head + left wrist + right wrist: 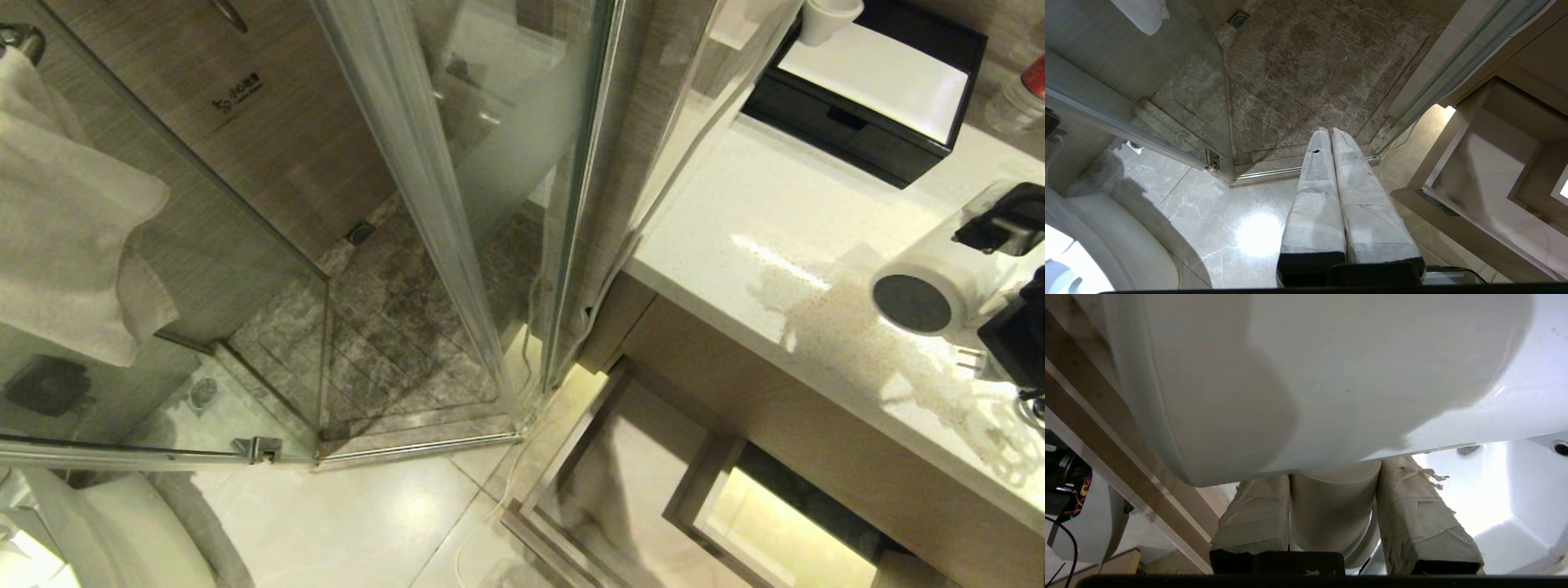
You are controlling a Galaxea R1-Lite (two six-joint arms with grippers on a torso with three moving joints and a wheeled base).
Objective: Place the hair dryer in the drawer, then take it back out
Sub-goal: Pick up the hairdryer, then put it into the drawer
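My right pincer [1333,522] is clamped on the hair dryer's [927,290] white handle; its short white barrel with dark grey round end hangs above the pale surface [784,220]; below, the drawer [629,482] stands open; my left pincer [1331,141] is closed, empty.

white hair dryer [931,294] above the countertop; open wood-grain drawer [604,482] below

Bright overhead glare on the countertop [784,245]; close hair dryer [1331,375] blurred.
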